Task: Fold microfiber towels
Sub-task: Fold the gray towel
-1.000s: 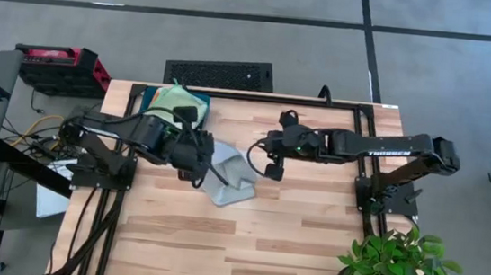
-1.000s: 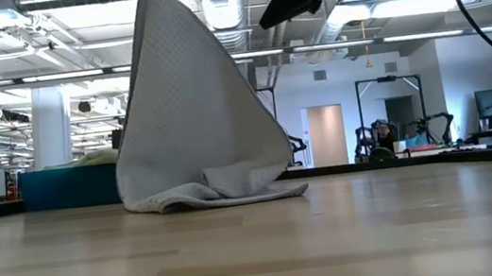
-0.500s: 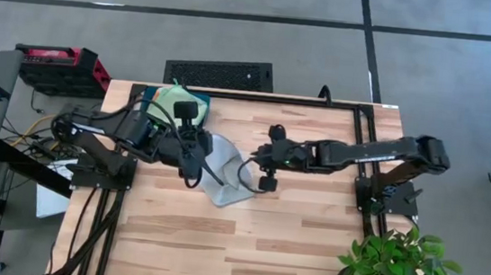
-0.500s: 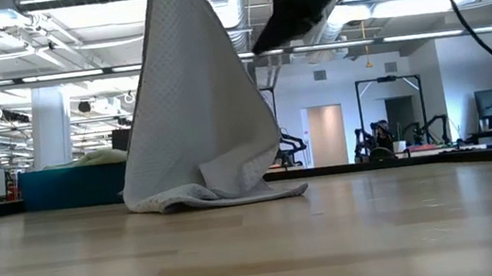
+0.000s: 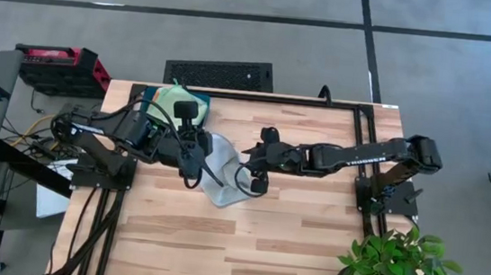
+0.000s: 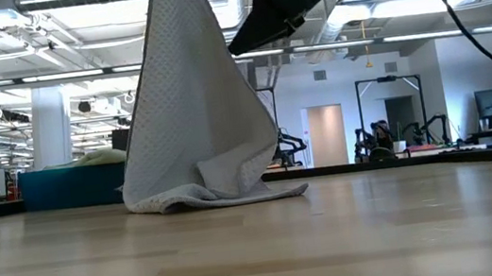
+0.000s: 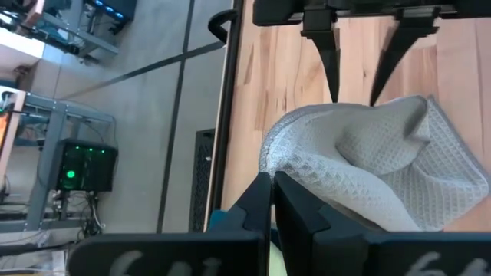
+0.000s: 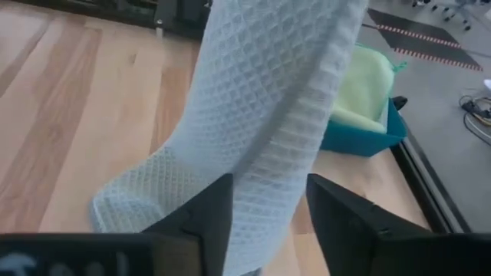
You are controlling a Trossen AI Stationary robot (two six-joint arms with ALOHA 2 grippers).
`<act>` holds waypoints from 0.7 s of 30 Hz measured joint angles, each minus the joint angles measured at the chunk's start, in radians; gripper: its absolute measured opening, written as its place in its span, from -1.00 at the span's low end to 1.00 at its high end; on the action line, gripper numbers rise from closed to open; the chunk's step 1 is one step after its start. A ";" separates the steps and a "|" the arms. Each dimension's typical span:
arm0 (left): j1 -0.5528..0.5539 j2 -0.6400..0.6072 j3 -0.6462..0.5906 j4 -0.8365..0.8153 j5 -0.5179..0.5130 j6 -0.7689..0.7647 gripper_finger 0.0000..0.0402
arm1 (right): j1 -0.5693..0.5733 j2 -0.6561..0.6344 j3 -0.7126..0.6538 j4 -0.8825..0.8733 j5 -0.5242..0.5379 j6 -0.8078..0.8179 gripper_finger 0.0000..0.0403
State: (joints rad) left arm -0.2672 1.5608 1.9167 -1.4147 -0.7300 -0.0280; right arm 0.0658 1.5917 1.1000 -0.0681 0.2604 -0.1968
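A pale grey microfiber towel [image 6: 196,116] hangs in a tall cone from my left gripper [image 7: 272,178], which is shut on its top. Its lower end [image 6: 220,197] lies bunched on the wooden table [image 5: 245,237]. My right gripper [image 8: 265,188] is open and reaches in from the table's right. Its two fingers stand on either side of the towel's hanging side fold [image 8: 268,130], well above the table. In the high view the two grippers meet over the towel [image 5: 224,176] near the table's middle. My left gripper pinches the towel's top edge [image 7: 285,170] between its two fingers. The fingers slant down from the table's left. The towel hangs below them, draped and slack, with its lower end on the table. Whether my right gripper touches the towel, I cannot tell.
A dark teal tray [image 5: 152,98] at the far left corner holds a light green towel [image 5: 175,99], also seen in the right wrist view [image 8: 367,88]. A potted plant [image 5: 400,270] stands at the near right corner. The table's near half is bare wood.
My right gripper has come down and toward the table's left, up to the hanging towel. My left gripper has raised the towel a little: its peak now passes out of the low view's top, while its lower end has stayed on the table.
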 joint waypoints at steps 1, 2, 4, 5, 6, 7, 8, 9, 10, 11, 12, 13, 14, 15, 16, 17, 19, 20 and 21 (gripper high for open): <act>0.000 0.000 0.000 0.000 0.000 0.000 -1.00 | 0.001 0.000 0.000 0.003 0.000 0.003 -0.06; 0.000 0.000 0.000 0.000 0.000 0.000 -1.00 | 0.002 0.000 0.000 0.003 0.000 0.005 -0.02; 0.000 0.000 0.000 0.000 0.000 0.000 -1.00 | 0.002 0.000 0.000 0.002 0.000 0.016 0.06; 0.000 0.000 0.000 0.000 0.000 0.000 -1.00 | 0.002 0.000 0.000 0.002 -0.001 0.021 0.09; 0.000 0.000 0.000 0.000 -0.001 0.000 -1.00 | 0.002 0.000 0.000 0.002 -0.001 0.024 0.11; 0.000 0.000 0.000 0.000 -0.003 0.000 -1.00 | 0.004 0.000 0.000 0.002 0.000 0.030 0.13; 0.000 0.000 0.000 0.000 -0.008 0.000 -1.00 | 0.005 0.000 0.000 0.002 0.000 0.036 0.15; 0.000 0.000 0.000 0.000 -0.009 0.000 -1.00 | 0.006 0.000 0.000 0.003 0.000 0.041 0.15; 0.000 0.000 0.000 0.000 -0.010 0.000 -1.00 | 0.006 0.000 0.000 0.004 0.000 0.050 0.16; 0.000 0.000 0.000 0.000 -0.010 0.000 -1.00 | 0.006 0.000 0.000 0.006 0.000 0.063 0.16; -0.002 0.000 0.000 0.002 -0.011 0.000 -1.00 | 0.006 0.000 0.000 0.006 0.000 0.072 0.16; -0.004 0.000 0.000 0.008 -0.011 0.006 -1.00 | 0.003 0.000 0.000 0.006 0.000 0.083 0.16; -0.005 0.000 0.000 0.022 -0.011 0.021 -1.00 | -0.002 0.000 0.000 0.005 0.000 0.091 0.16; -0.009 0.000 0.000 0.043 -0.011 0.037 -1.00 | -0.006 0.000 0.000 0.002 0.000 0.092 0.16; -0.012 0.002 0.010 0.050 -0.011 0.049 -1.00 | -0.010 0.000 0.000 -0.001 0.001 0.093 0.16; -0.017 0.003 0.025 0.053 -0.011 0.058 -1.00 | -0.015 0.000 0.000 -0.002 0.002 0.100 0.16; -0.024 0.003 0.059 0.068 -0.012 0.078 -1.00 | -0.023 0.000 0.000 -0.001 0.004 0.131 0.16; -0.027 0.004 0.078 0.075 -0.012 0.088 -1.00 | -0.027 0.000 0.000 -0.001 0.003 0.144 0.16; -0.032 0.005 0.097 0.075 -0.012 0.093 -1.00 | -0.031 0.000 0.000 -0.001 0.004 0.151 0.16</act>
State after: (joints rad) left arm -0.2990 1.5660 2.0135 -1.3394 -0.7422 0.0653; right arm 0.0346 1.5921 1.1000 -0.0692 0.2642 -0.0454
